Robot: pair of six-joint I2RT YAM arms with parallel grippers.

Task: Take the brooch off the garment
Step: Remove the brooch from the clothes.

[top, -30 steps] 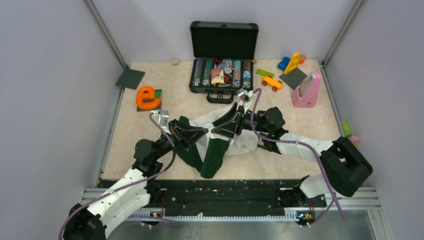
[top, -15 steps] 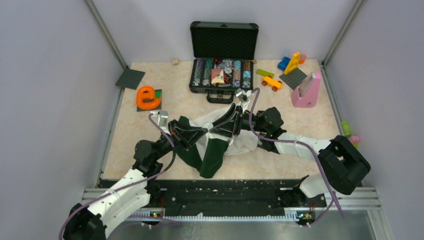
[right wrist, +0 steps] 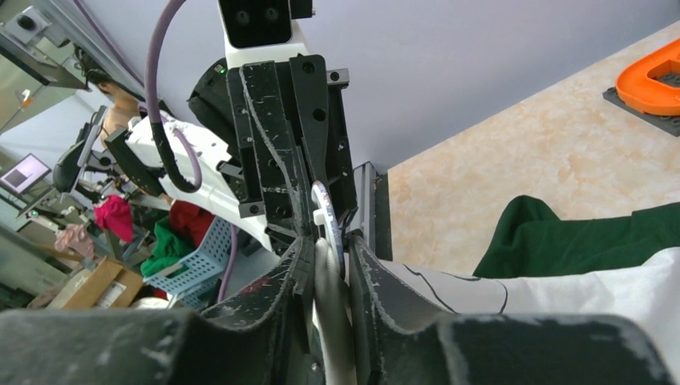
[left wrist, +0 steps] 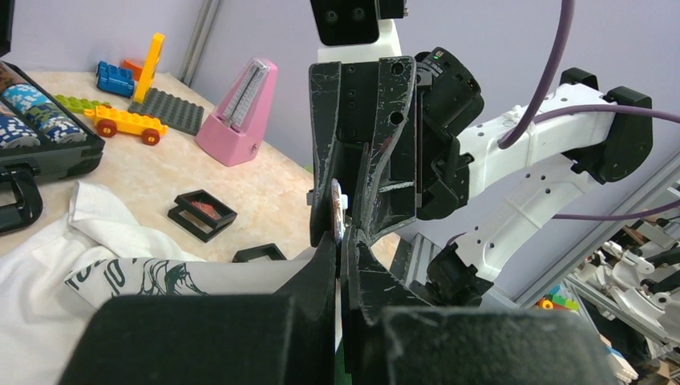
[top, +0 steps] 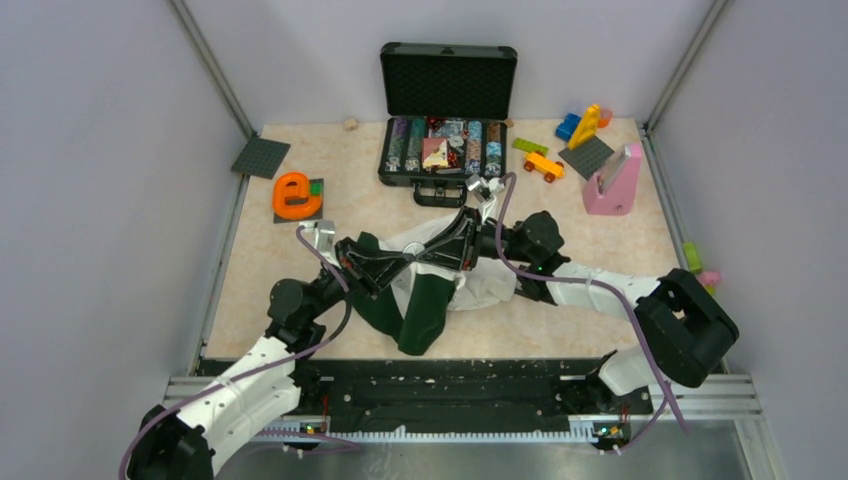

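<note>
The 2 arms met tip to tip over the garment [top: 421, 318] — white cloth with dark green parts, bunched in the middle of the tabletop [top: 300, 270]. The brooch [left wrist: 337, 210] sat right at that meeting point, showing only as a small pale disc seen edge-on; its colour was not clear. The right end effector [right wrist: 330, 255] was still closing on the disc, which stood up from between its fingers. The left end effector [left wrist: 340, 253] had its fingers pressed together to a thin slit just under the brooch — what, if anything, they pinched could not be told. Beyond the arms stood an open black case [top: 447, 100], with a pink metronome [top: 612, 182] to its right and an orange letter "e" [top: 291, 195] to its left.
</note>
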